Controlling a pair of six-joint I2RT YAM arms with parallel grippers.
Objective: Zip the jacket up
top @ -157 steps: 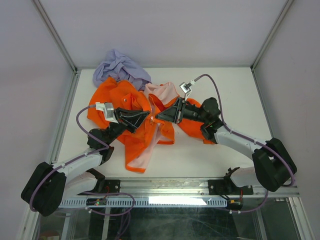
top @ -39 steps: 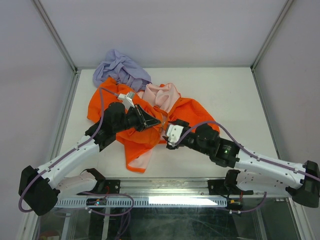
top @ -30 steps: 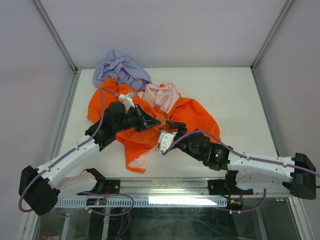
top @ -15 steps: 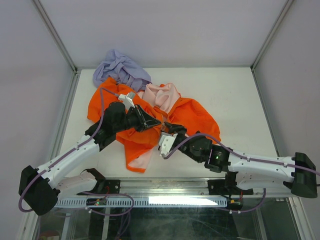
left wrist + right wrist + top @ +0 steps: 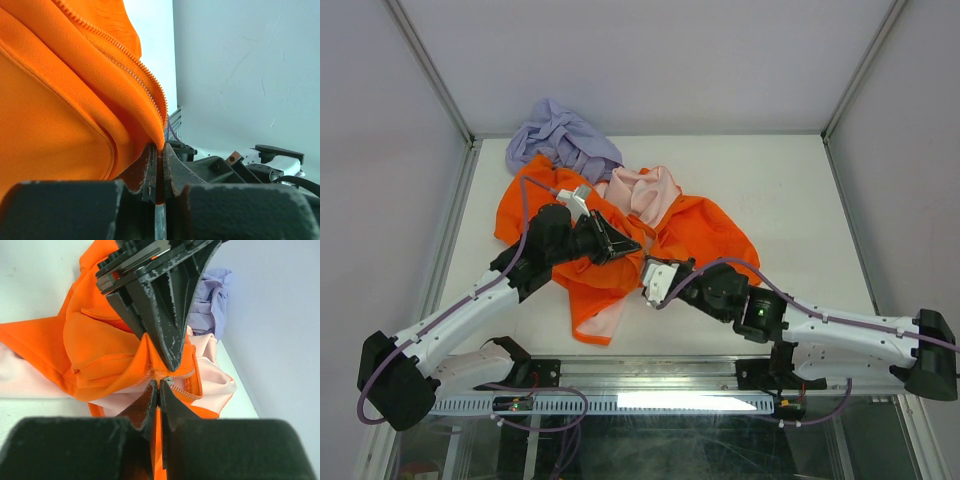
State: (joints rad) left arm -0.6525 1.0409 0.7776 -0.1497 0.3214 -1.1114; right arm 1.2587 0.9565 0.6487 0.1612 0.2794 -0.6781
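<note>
Jacket: crumpled orange heap (image 5: 705, 230) at left-middle of the table (image 5: 800, 200), pink lining (image 5: 645, 190) turned up on the far side.
Zipper: toothed edge (image 5: 131, 67) running up and away from the left jaws in the left wrist view; slider at the right fingertips in the right wrist view.
Left gripper: clamped (image 5: 159, 175) on that toothed edge, at the heap's middle, fabric draped over the fingers.
Right gripper: pinched (image 5: 159, 392) at the zipper's slider just beneath the left fingertips, the two grips almost touching.
Nearer arm: neither; both at the same spot, left reaching in from the left, right from the near right.
Likely need: judged, grips drawn apart along the zipper line to straighten it before closing.
Open room: bare table right of and nearer than the heap.
Crowding: purple cloth (image 5: 560, 130) against the jacket's far-left edge; little slack between the two grips.
</note>
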